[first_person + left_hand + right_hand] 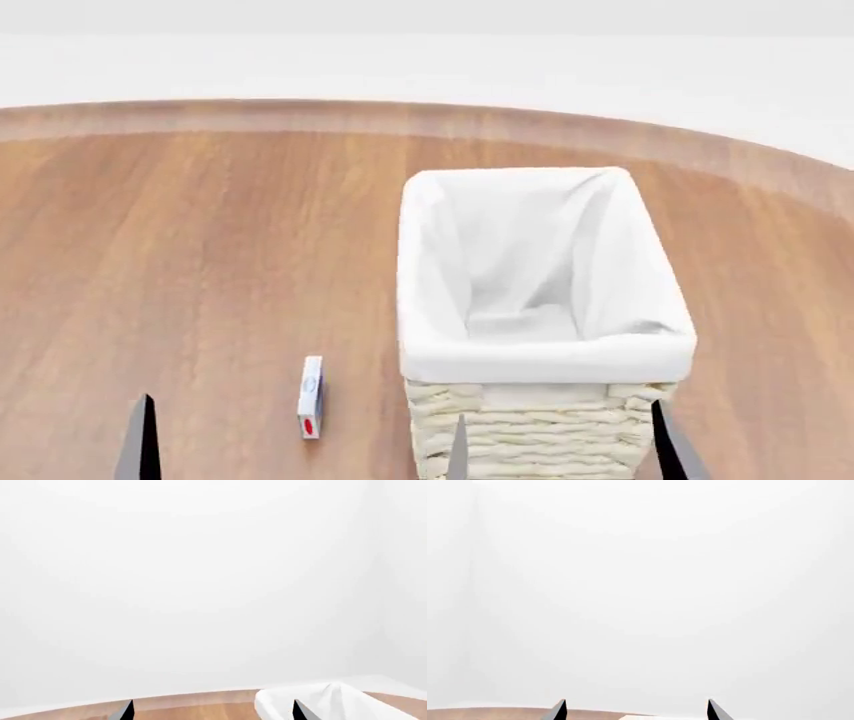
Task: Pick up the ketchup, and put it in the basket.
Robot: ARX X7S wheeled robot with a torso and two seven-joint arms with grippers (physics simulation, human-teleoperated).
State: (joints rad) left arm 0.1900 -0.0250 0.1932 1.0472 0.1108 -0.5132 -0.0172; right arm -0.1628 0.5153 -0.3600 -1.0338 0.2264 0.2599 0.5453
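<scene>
One rectangular cream wicker basket with a white cloth liner point(541, 300), standing on a round brown wood-grain table point(187, 250); one small white box with a red dot point(311, 397) just to its left, apart. No ketchup bottle in view. Left gripper point(213, 711) and right gripper point(636, 711) both spread open, holding nothing. White walls point(200, 580) behind.

Round wooden table point(200, 250), warm brown grain running toward its far edge, a paler band along the curved rim. Beyond the table, plain white walls point(200, 580) and pale floor. Light was even and soft, shadows faint.
</scene>
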